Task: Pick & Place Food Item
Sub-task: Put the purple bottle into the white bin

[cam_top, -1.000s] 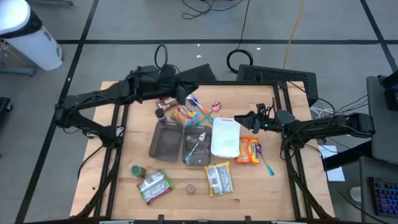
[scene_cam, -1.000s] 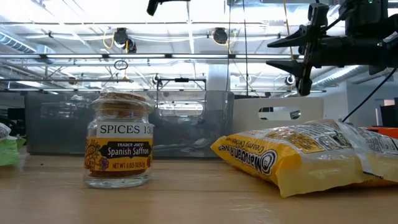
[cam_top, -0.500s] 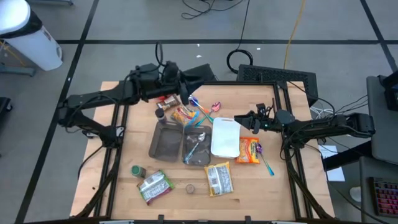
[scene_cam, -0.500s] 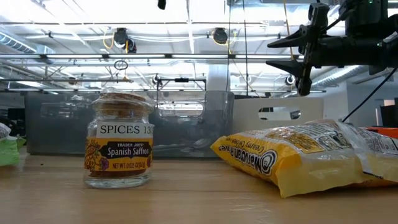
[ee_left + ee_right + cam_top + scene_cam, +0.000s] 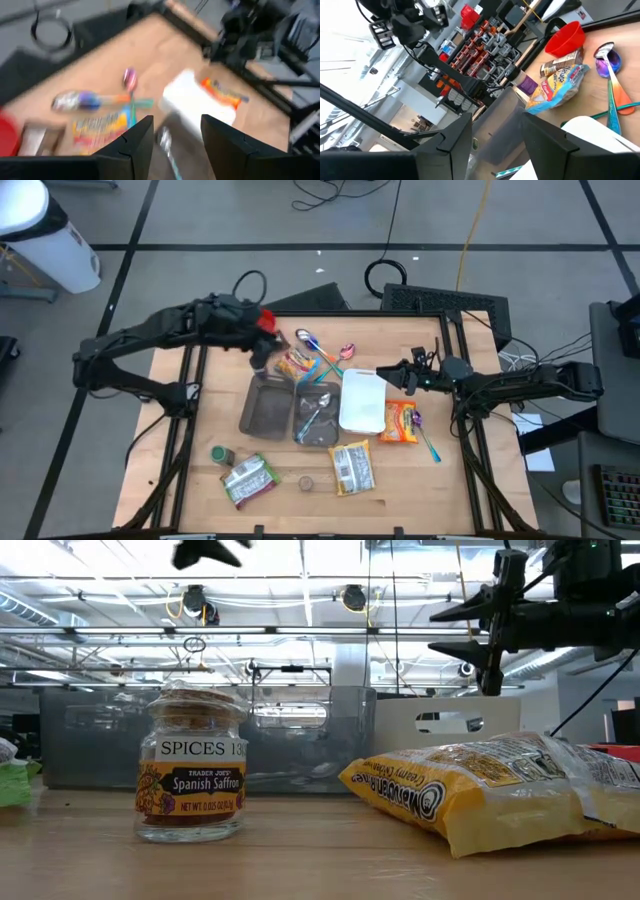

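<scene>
Swinging back off the snack pile (image 5: 297,363), left claw (image 5: 262,352) is spread, carrying nothing; right claw (image 5: 392,377) is hovering, spread. Pick not started.

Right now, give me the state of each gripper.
Left gripper: open, empty, above the table's far-left part.
Right gripper: open, empty, beside the white rectangular plastic container.

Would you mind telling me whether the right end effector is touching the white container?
Apart. The low view shows the right end effector hanging high in the air, well above the white container on the table.
</scene>
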